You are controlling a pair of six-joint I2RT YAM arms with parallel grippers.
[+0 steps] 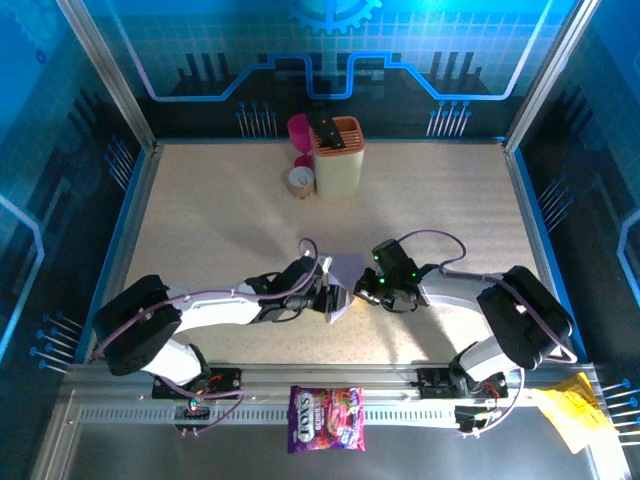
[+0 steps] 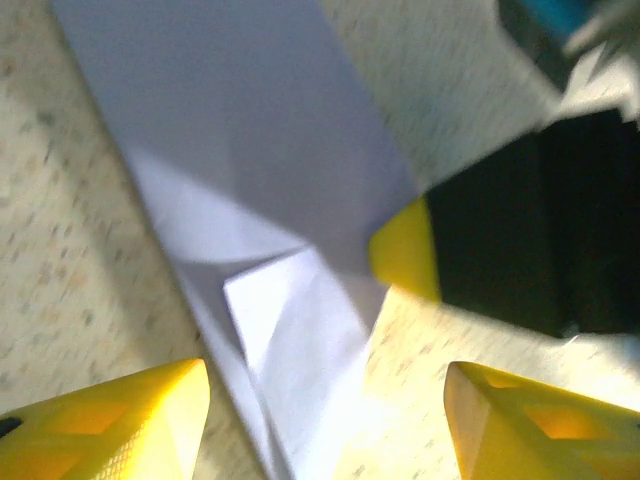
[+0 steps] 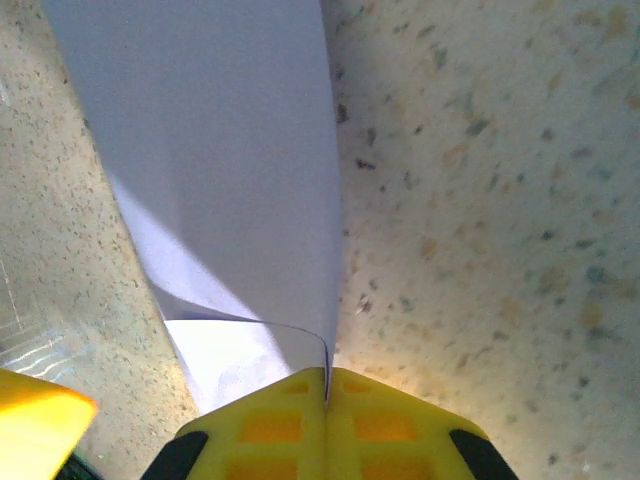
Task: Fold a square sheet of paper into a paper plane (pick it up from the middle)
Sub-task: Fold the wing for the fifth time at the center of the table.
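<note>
We are partway through a fold. The paper (image 1: 345, 278) lies in the middle of the desk (image 1: 220, 220) between our two arms, partly folded, with a crease and a raised flap (image 2: 285, 300) visible from the left wrist. Our right claw (image 3: 325, 378) is pinched tight on one edge of the paper, which is caught in the seam where its yellow fingers (image 3: 270, 425) meet. Our left claw (image 2: 325, 400) stands wide, one finger on each side of the paper's narrow end, gripping nothing. Next, we judge, the left claw should press that flap flat while the right claw anchors the edge. Paper this thin could slip or tear.
</note>
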